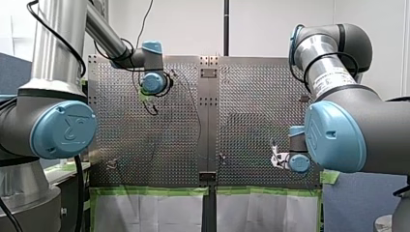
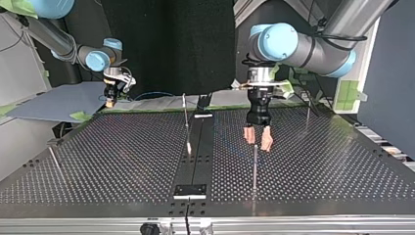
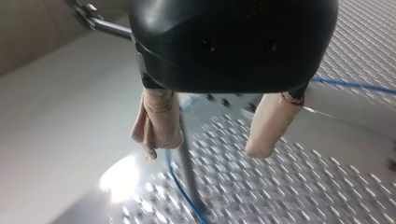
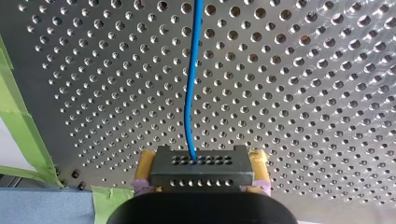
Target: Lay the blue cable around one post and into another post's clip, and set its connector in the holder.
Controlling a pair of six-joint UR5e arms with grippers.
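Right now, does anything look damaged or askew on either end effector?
On my left end effector, one finger's beige pad is wrinkled and sagging loose, while the other is smooth. My right end effector holds the connector squarely; the blue cable shows no kinks.

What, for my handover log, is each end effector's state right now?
Left end effector: open, holding nothing.
Right end effector: closed on the connector.
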